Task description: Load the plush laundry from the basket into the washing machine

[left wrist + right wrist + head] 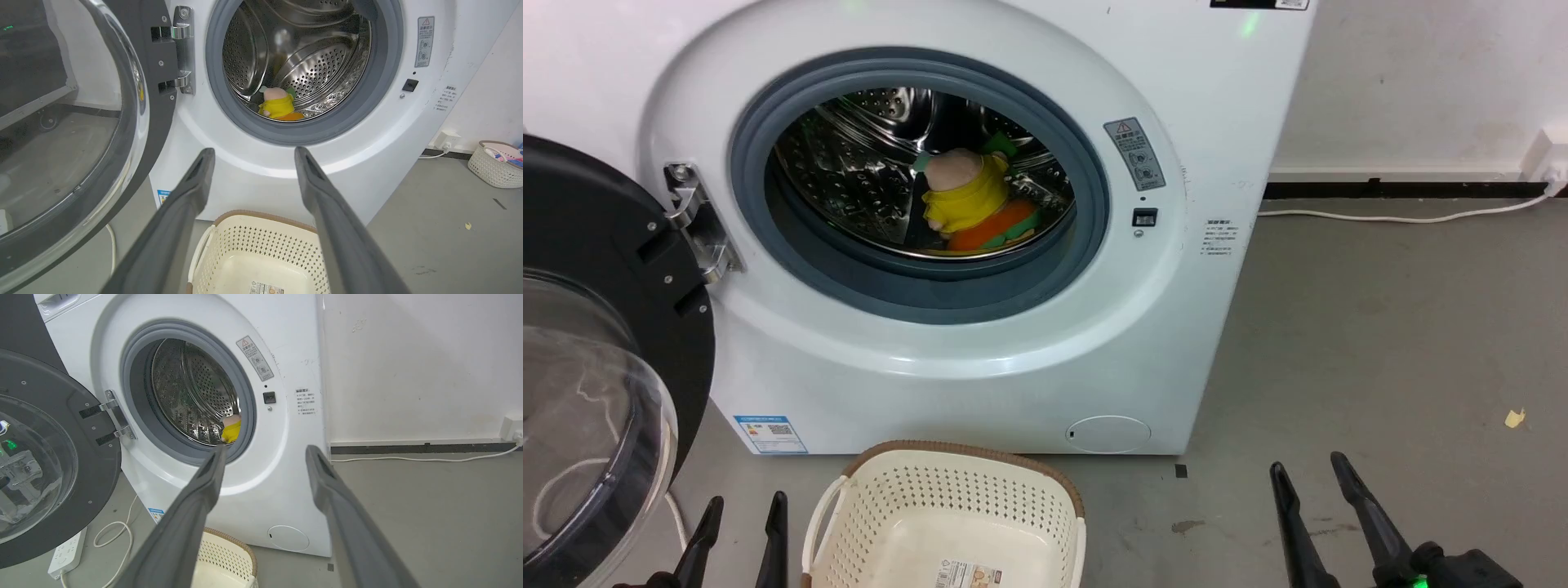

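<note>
The white washing machine (980,359) stands with its black-rimmed domed door (588,392) swung wide to the left. Inside the steel drum (866,155) the peach-pink doll in the yellow shirt (964,192) lies on the orange hamburger plush (1001,229); both also show in the left wrist view, the doll (278,104) above the hamburger (291,116). The cream basket (947,523) sits on the floor before the washer, holding nothing but its paper label. My left gripper (742,506) is open at its left. My right gripper (1311,478) is open over bare floor.
A white cable (1405,216) runs along the grey floor to a wall socket at the right. A power strip (67,553) with a looped cord lies under the open door. Another pale basket (496,163) with items stands far right by the wall.
</note>
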Tool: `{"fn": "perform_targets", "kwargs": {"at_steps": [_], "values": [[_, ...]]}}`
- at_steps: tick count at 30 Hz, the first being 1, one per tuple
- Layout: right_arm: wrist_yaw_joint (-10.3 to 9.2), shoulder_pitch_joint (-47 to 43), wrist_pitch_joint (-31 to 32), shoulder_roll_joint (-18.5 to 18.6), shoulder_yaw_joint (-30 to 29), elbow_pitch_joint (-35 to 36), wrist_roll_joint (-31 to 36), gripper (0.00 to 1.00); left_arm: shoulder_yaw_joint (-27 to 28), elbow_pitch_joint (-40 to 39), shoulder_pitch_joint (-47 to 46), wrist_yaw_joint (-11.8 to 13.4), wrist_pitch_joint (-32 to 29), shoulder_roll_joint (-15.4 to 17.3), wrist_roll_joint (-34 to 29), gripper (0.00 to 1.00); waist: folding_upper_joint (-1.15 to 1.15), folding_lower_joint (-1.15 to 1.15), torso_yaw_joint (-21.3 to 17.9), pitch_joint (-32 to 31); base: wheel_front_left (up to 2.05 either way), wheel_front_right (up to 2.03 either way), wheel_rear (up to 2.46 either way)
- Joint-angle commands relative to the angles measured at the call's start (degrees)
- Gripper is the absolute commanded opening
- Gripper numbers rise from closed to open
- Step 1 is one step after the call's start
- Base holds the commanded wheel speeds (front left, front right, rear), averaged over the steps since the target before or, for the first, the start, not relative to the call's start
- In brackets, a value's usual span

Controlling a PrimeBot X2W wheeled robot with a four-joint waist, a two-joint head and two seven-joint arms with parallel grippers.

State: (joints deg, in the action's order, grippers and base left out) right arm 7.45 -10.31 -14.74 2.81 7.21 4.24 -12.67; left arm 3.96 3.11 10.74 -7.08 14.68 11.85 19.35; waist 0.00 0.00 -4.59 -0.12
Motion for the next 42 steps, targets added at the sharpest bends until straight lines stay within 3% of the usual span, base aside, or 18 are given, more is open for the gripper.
{"fn": "perform_targets", "kwargs": {"at_steps": [1, 12, 13, 42], "values": [[0.03, -0.5, -0.3, 0.1, 0.3, -0.2, 0.4, 1.00, 0.2, 0.2, 0.6, -0.2, 0.3, -0.2, -0.4, 1.00, 0.00, 0.00, 0.3, 0.0, 0.00, 0.00, 0.00], [0.03, -0.6, -0.3, 0.1, 1.0, -0.7, 0.5, 1.00, 0.7, 1.1, 0.2, -0.4, 0.3, -1.7, -1.3, 1.00, 0.00, 0.00, 1.4, 0.0, 0.00, 0.00, 0.00], [0.00, -0.1, 0.0, 0.0, 0.9, -0.5, 0.2, 0.00, 0.6, 1.0, 0.0, -0.2, 0.0, -1.7, -1.1, 0.00, 0.00, 0.00, 1.4, 0.0, 0.00, 0.00, 0.00], [0.00, 2.1, 3.0, 0.0, -0.8, -1.3, 2.7, 0.00, -0.4, 0.2, -2.2, 1.3, -3.0, -3.2, -4.8, 0.00, 0.00, 0.00, 2.1, 0.0, 0.00, 0.00, 0.00]]}}
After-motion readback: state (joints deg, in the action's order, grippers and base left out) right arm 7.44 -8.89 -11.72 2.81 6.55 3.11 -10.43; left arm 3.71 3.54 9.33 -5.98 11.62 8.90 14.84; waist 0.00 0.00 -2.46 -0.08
